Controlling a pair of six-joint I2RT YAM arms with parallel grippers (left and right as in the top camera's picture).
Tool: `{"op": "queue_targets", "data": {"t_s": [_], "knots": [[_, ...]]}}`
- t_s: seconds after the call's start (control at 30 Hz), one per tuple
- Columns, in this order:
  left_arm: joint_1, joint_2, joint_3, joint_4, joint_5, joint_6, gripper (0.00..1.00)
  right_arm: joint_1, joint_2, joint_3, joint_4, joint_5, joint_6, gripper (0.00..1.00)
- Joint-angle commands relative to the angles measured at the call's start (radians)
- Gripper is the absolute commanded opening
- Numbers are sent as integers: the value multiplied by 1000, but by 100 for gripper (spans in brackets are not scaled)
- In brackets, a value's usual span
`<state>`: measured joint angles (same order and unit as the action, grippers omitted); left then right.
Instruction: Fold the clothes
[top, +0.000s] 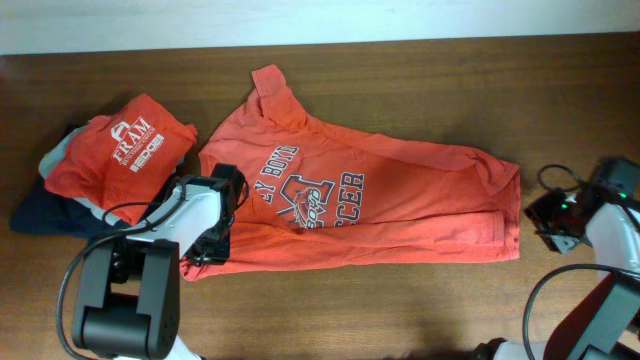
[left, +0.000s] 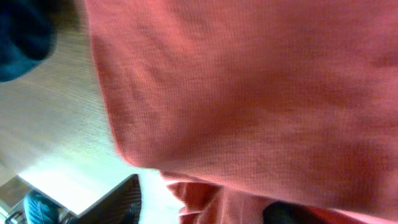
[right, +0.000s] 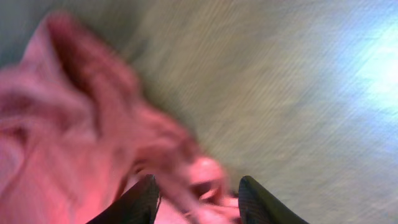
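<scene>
The orange-red T-shirt (top: 400, 190) lies print-up across the middle of the table, its lower part folded up in a band. My left gripper (top: 212, 225) is at the shirt's left edge. In the left wrist view the cloth (left: 249, 81) fills most of the frame, and the jaws (left: 205, 208) stand apart with a bunched fold between them. My right gripper (top: 545, 215) is just off the shirt's right edge. The right wrist view is blurred: the jaws (right: 199, 202) are apart, with the cloth's edge (right: 74, 143) reaching between them.
A pile of folded garments sits at the left: a red shirt with a white "FRAM" logo (top: 125, 145) on top, grey (top: 55, 150) and navy (top: 50, 215) ones beneath. The wooden table (top: 400, 300) ends at a pale strip along the far edge. A cable (top: 555, 175) loops by the right arm.
</scene>
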<state>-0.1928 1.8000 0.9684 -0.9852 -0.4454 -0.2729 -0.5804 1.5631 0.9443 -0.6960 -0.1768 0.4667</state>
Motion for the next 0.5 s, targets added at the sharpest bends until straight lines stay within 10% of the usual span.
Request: {"op": "queue_targets", "data": {"t_s": [0.0,0.47], "knots": [[6,23,-18,23,60,-3,64,77,-19,3,3,-10,-51,56],[6,23,-18,29,93,-29,73,145,64,1,-61,-198,-213,59]]}}
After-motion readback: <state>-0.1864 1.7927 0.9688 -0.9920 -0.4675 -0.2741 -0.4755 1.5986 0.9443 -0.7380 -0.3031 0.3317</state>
